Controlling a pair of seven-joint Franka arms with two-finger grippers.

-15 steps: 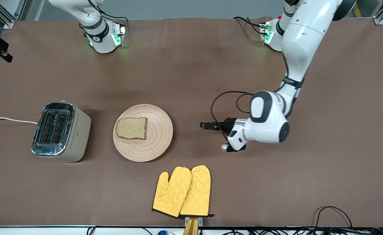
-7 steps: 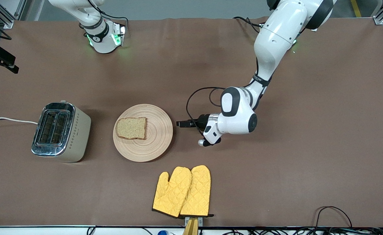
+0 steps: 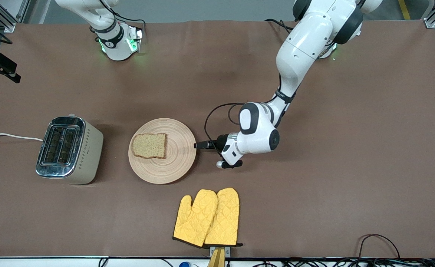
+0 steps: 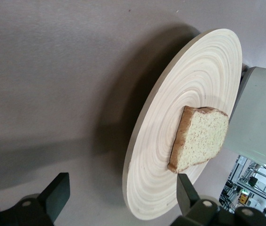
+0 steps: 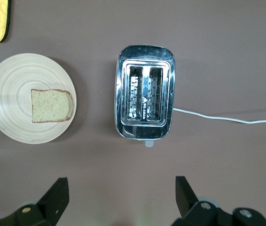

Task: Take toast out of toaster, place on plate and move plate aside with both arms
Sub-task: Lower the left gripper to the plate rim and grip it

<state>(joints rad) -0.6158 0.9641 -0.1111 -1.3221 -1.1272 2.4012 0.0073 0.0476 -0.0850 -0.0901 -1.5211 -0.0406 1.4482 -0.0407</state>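
Left gripper [image 3: 198,145] low over the desk [image 3: 313,185], tips right at the plate [image 3: 178,163] rim on the left arm's side, fingers [image 4: 58,194] spread wide, nothing held; in the left wrist view the plate edge sits between the two fingers, contact with the rim can't be confirmed. Clock directions below are read on the front view. Plate flat on the desk, roughly mid-desk. Toast [image 3: 149,145] lies flat on the plate, off-centre toward 9 o'clock, inside the rim. Toaster [image 3: 68,149] at 9 o'clock from the plate, just beside it but apart, both slots empty, white cord [image 3: 9,136] running off toward the right arm's end. Yellow oven mitts [image 3: 207,217], a pair lying side by side, at about 5 o'clock from the plate, nearer the front camera, well clear of the rim. Right gripper [image 5: 121,197] up high over the desk near the toaster, looking straight down on toaster and plate, fingers wide apart, empty; right arm waits.
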